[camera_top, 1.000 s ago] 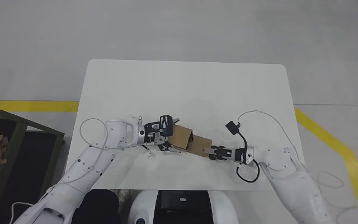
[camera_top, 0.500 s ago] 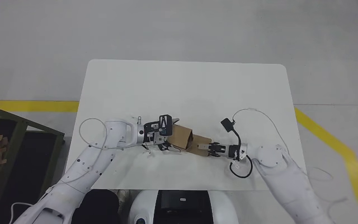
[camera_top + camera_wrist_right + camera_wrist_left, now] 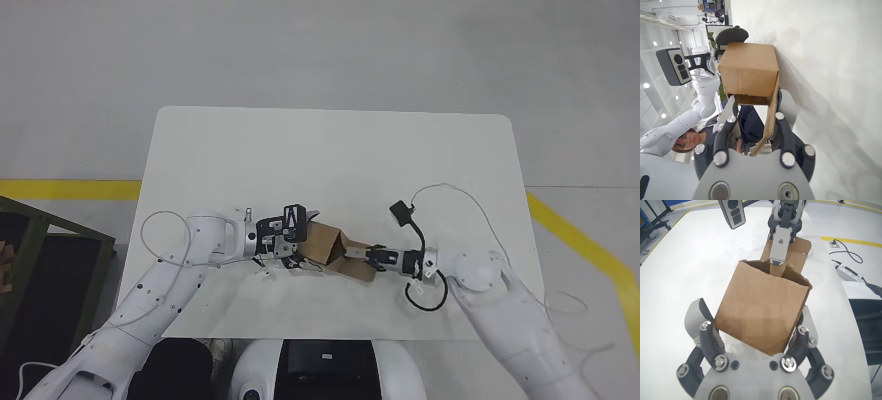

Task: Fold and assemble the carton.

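White table, matte top. Yellow floor tape runs on both sides of it. Dark green rack sits off one side. On the floor: a white power brick with a black cable, near a floor socket.

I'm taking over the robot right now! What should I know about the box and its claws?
Left gripper: wide open, with one end of the carton between its fingers, near the middle of the table.
Right gripper: open, straddling a long flap at the other, open end.
Done: carton is opened into a box shape.
Left: fold that open end's flaps in and close it. The end at the left gripper is hidden.
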`<control>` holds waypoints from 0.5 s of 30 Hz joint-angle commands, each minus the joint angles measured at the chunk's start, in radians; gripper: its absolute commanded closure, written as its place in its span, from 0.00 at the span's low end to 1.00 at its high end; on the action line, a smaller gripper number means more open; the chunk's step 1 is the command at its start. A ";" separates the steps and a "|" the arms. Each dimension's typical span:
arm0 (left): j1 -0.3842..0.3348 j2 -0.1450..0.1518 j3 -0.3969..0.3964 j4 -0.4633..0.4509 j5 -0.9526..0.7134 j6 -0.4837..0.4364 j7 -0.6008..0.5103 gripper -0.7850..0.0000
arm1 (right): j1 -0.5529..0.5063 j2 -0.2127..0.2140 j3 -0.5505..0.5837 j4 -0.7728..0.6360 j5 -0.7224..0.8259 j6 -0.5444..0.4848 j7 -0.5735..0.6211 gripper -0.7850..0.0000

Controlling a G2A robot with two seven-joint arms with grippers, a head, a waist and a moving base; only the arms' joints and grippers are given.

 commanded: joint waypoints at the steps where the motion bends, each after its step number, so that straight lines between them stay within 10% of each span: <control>1: 0.000 0.000 0.000 0.000 0.000 0.000 0.001 0.00 | 0.005 -0.001 -0.004 -0.001 -0.009 0.008 -0.002 0.55; 15: -0.003 0.000 0.002 -0.005 0.000 -0.002 -0.003 0.00 | 0.047 -0.004 -0.046 -0.033 -0.122 0.088 -0.014 0.58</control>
